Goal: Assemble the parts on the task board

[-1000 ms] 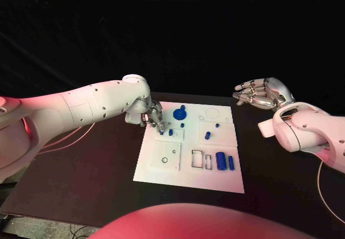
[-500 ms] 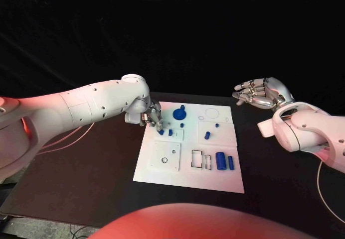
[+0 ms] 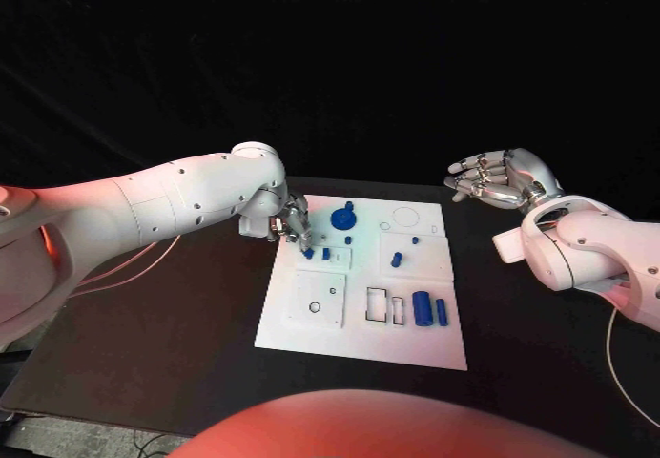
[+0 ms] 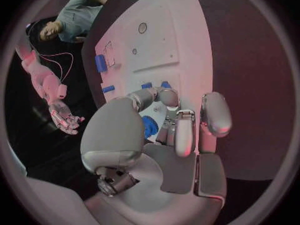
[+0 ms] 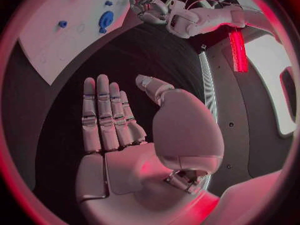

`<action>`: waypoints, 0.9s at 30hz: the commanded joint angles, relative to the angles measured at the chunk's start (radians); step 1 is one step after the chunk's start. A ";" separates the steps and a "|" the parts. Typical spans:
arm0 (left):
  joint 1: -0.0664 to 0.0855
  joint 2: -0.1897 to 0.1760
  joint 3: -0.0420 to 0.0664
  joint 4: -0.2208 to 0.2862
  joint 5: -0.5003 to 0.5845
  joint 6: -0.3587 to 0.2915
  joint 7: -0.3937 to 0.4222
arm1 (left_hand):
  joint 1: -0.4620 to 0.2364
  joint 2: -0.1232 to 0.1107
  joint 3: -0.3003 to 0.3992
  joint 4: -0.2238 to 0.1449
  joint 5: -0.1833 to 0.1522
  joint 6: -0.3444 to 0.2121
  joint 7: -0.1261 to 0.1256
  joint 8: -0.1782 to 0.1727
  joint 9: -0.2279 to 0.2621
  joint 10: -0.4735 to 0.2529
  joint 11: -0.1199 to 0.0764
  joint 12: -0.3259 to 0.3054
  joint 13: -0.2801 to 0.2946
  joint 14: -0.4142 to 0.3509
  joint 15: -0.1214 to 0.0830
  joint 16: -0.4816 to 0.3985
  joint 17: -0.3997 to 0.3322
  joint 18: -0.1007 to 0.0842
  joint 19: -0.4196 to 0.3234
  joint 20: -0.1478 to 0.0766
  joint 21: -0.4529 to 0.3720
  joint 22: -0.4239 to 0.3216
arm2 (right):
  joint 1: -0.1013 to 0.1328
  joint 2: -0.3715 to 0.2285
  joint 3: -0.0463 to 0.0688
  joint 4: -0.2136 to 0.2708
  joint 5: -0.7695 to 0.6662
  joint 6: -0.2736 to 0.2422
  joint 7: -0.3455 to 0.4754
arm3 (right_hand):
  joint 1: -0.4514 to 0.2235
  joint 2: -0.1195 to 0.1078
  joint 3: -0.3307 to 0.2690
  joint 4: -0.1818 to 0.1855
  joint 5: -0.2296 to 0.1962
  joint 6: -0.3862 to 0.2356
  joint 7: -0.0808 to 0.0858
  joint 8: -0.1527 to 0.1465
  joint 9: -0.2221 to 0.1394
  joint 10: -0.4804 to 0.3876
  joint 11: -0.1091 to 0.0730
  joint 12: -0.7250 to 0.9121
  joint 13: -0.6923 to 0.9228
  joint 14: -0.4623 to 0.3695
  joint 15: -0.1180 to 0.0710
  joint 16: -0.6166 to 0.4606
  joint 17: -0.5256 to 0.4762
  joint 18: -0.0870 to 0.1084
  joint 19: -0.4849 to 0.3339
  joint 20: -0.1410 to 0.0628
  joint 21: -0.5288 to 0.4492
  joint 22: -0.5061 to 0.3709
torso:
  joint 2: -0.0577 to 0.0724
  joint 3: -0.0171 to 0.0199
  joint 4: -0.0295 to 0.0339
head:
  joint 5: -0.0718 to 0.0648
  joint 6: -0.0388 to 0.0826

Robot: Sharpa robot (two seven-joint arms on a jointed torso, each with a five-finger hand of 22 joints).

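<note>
Head view first: one white task board [image 3: 360, 329] lying flat mid-table w/ its long axis running away from the robot, on the black table [image 3: 165, 334]. I count approx 7 blue parts on it: a big round one [image 3: 342, 218] at the far end, a tiny one [image 3: 351, 239] just below it, a short peg [image 3: 326, 254] next to the left hand's fingertips, a slanted peg [image 3: 396, 258] mid-board, then a fat block [image 3: 422, 308] and a thin bar [image 3: 442, 310] side by side near the right edge, both w/ long axes running up the board. Empty rectangular slots [image 3: 376, 303] sit just left of the block. Left hand [image 3: 289, 227] is down at the board's far-left corner, pinching a small blue part [image 3: 305, 251] w/ fingertips above the board surface. Right hand [image 3: 492, 181] is up off to the right, well apart from the board, fingers loosely apart, holding nothing. Left wrist view: fingertips pinch one of 2 blue bits [image 4: 156, 85]; can't tell which way the held piece points. Right wrist view: right hand [image 5: 119, 130] flat, fingers straight and side by side, thumb out, nothing in it; board corner [image 5: 56, 45] is further off.
</note>
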 commanded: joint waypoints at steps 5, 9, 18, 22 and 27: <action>-0.004 0.003 -0.002 0.003 0.034 -0.008 0.003 | 0.004 0.008 -0.007 -0.007 -0.007 0.050 -0.027 0.008 0.005 0.008 0.001 0.008 0.006 0.093 0.001 0.001 0.198 -0.006 0.001 0.007 -0.005 0.158 | 0.000 0.000 0.000 0.001 -0.008 0.015 0.003 | -0.004 0.003 0.000 -0.007 0.005 -0.004 0.002 0.004 -0.001 0.006 0.002 -0.005 -0.002 0.003 0.003 -0.006 0.001 0.012 0.002 0.007 -0.006 -0.001 | 0.000 -0.0003 0.0001 | 0.000 0.000; -0.004 0.003 -0.003 0.005 0.042 -0.003 0.001 | -0.002 0.005 -0.014 -0.004 -0.007 0.058 -0.029 0.009 0.006 0.014 0.000 0.011 0.010 0.094 0.001 0.002 0.199 -0.006 0.001 0.006 -0.005 0.158 | 0.000 0.000 0.000 0.001 -0.008 0.015 0.003 | -0.004 0.003 0.000 -0.007 0.005 -0.004 0.002 0.004 -0.001 0.006 0.002 -0.005 -0.002 0.003 0.003 -0.006 0.001 0.012 0.002 0.007 -0.006 -0.001 | 0.000 -0.0005 0.0000 | 0.000 0.000; -0.004 0.003 -0.003 0.007 0.053 0.001 -0.003 | -0.041 -0.014 -0.083 0.030 -0.032 0.075 -0.040 -0.010 0.004 0.024 -0.008 0.009 0.013 0.094 -0.005 0.003 0.201 -0.006 0.002 0.002 -0.007 0.157 | 0.000 0.000 0.000 0.001 -0.008 0.015 0.003 | -0.003 0.003 0.000 -0.008 0.005 -0.004 0.002 0.004 -0.001 0.006 0.002 -0.007 -0.003 0.004 0.003 -0.009 0.002 0.012 0.002 0.007 -0.007 -0.003 | 0.000 0.0000 0.0001 | 0.000 0.000; -0.004 0.003 -0.003 0.007 0.054 0.000 -0.004 | -0.048 -0.017 -0.102 0.043 -0.048 0.082 -0.042 -0.019 0.001 0.026 -0.009 0.008 0.013 0.094 -0.006 0.003 0.202 -0.007 0.003 0.000 -0.008 0.157 | 0.000 0.000 0.000 0.000 -0.008 0.016 0.002 | -0.003 0.003 0.000 -0.008 0.005 -0.004 0.002 0.004 -0.001 0.006 0.002 -0.007 -0.003 0.004 0.003 -0.009 0.002 0.012 0.002 0.007 -0.007 -0.003 | 0.000 -0.0001 -0.0004 | 0.000 0.000; -0.004 0.002 -0.003 0.007 0.054 -0.001 -0.006 | -0.053 -0.021 -0.122 0.061 -0.088 0.092 -0.044 -0.035 -0.006 0.027 -0.011 0.008 0.016 0.094 -0.008 0.003 0.202 -0.007 0.004 -0.001 -0.010 0.157 | -0.001 0.000 0.000 0.000 -0.008 0.016 0.002 | -0.003 0.003 0.000 -0.008 0.005 -0.004 0.002 0.004 -0.001 0.006 0.002 -0.007 -0.003 0.004 0.003 -0.009 0.002 0.012 0.002 0.007 -0.007 -0.003 | 0.000 0.0001 -0.0004 | 0.000 0.000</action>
